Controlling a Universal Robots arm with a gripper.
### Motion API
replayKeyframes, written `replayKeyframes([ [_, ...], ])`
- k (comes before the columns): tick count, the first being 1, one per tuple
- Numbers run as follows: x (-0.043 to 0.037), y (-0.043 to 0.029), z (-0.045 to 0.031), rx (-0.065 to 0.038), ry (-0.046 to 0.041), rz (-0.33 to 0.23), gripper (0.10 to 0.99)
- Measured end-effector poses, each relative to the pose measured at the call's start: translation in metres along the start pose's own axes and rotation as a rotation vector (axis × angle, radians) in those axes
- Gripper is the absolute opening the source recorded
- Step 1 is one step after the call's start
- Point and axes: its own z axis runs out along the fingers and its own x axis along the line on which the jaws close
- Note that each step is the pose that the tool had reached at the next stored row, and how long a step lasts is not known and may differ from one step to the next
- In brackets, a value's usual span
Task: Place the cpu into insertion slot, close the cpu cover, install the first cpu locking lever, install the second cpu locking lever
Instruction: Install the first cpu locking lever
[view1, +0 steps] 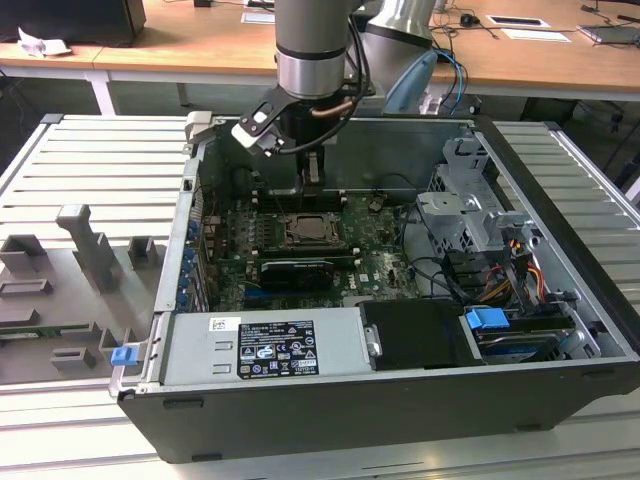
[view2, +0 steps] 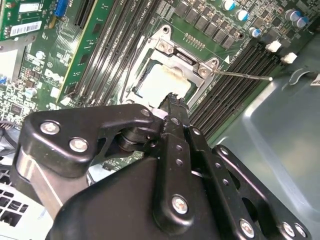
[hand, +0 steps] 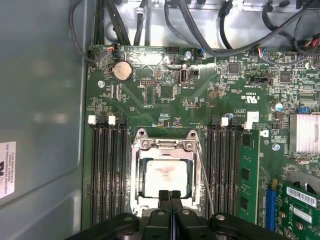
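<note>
1. The gripper (hand: 170, 196) is seen clenched, fingertips pressed together with nothing between, at one edge of the insertion slot (view1: 290, 228).
2. The cpu (hand: 165, 177) is seated inside, framed by the cpu cover (hand: 162, 146) laid flat.
3. A thin locking lever (view2: 245, 75) is seen projecting over the memory slots (hand: 107, 170) crowding both sides.
4. Open room is found above the board inside the computer case (view1: 560, 250).

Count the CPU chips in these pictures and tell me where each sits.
1. The cpu lies in the window of the cpu cover on the motherboard, just past the shut gripper. Others could be hidden beneath the gripper.
</note>
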Motion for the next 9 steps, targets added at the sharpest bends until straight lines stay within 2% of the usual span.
replayKeyframes([
  [9, 0.0000, 0.0005, -0.0127, 0.000, 0.0000, 0.000, 0.106],
])
